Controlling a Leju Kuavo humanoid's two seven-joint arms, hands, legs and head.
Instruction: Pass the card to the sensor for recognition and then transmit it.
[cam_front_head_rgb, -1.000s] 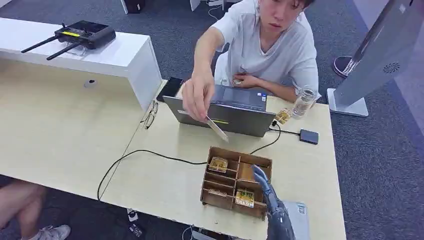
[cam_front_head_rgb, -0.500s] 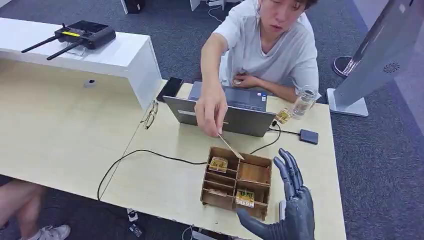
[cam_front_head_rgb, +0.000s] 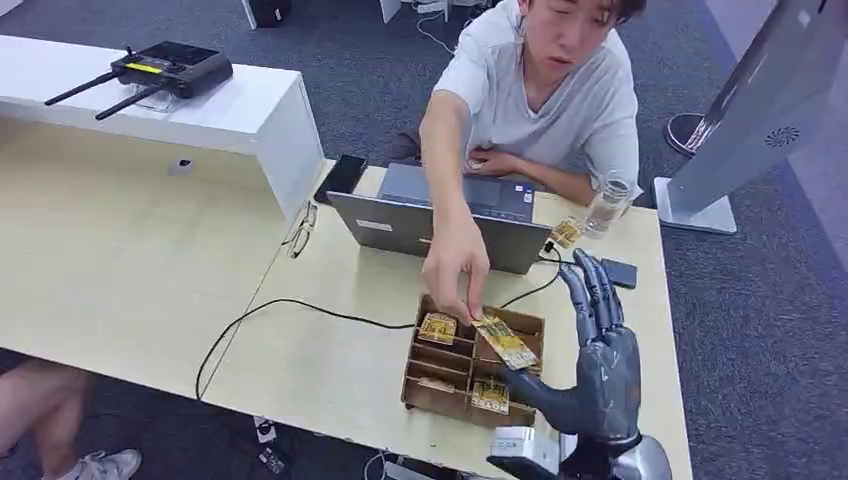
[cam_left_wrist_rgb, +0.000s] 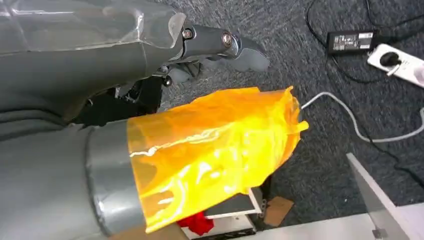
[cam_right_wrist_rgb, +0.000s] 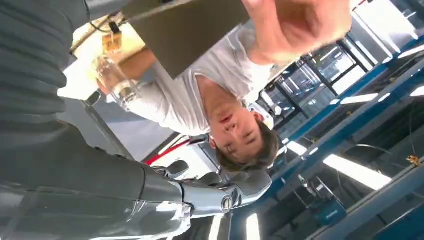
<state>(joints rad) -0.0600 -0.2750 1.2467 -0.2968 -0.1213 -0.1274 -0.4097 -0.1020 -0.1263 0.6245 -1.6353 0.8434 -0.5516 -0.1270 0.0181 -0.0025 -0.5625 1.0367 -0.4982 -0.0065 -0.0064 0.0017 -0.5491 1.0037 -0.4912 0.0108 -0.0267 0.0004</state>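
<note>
- since the earlier frame the person's hand (cam_front_head_rgb: 455, 262) has lowered the card (cam_front_head_rgb: 505, 342) to just over the wooden tray (cam_front_head_rgb: 430, 392), frame centre.
- your right hand (cam_front_head_rgb: 598, 352) has risen at lower right, fingers spread, empty; take the card next.
- left hand (cam_left_wrist_rgb: 220, 42): it hangs over the floor, empty.

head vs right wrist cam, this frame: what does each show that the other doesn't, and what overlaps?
Head view only: the wooden box, the card a person's hand holds over it, the cable, glasses and black sensor pad on the table.
Right wrist view only: ceiling lights and blue beams.
Both: the right hand, fingers apart, holding nothing; the person; the laptop; the glass jar.
</note>
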